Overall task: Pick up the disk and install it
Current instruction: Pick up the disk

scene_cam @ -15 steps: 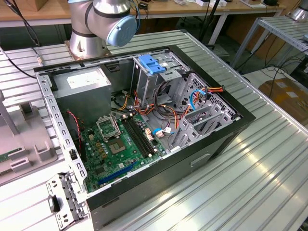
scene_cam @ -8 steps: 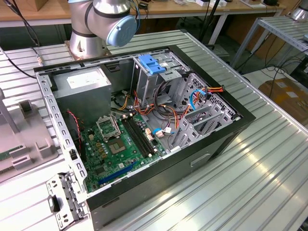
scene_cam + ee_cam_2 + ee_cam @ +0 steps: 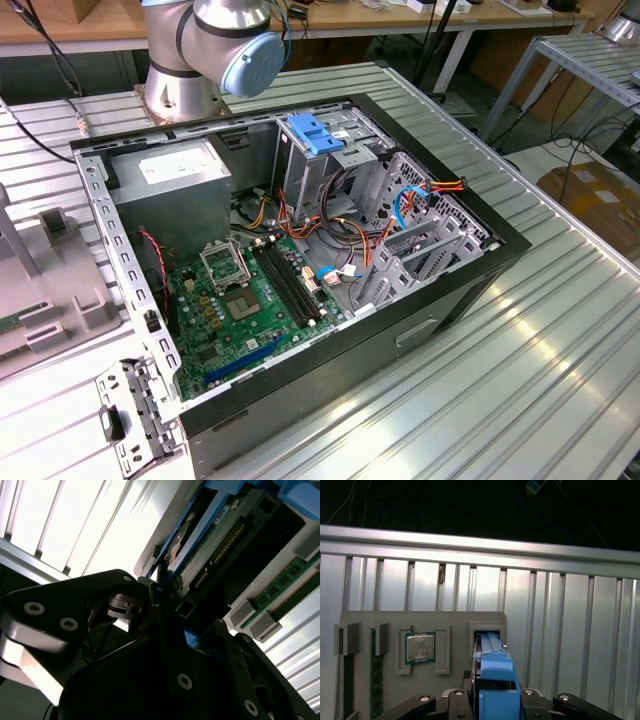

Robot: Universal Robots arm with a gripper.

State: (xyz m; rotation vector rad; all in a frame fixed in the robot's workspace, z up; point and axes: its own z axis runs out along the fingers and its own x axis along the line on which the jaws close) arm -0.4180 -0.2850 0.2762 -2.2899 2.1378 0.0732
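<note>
Looking at the claw [image 3: 497, 692] in the first wrist view: pinched shut on the disk [image 3: 490, 645], jaws pressed flat to the blue carrier rails [image 3: 497, 670] on both sides, no gap to spot. Not lifted out yet, just standing on edge in the slot at an end corner of the grey holder tray [image 3: 455, 622], right beside the pocket with the CPU chip [image 3: 420, 648]. Also spotting a RAM stick [image 3: 376, 680] lying in a groove nearer the tray's other end. Same grab in the second wrist view, with the disk's green circuit-board side showing. Over in the exterior view, got the tray at the table [image 3: 520, 380] edge on the exterior view's left, and the opened PC case [image 3: 330, 375] parked mid-table, arm base [image 3: 195, 60] near the far edge behind it.
</note>
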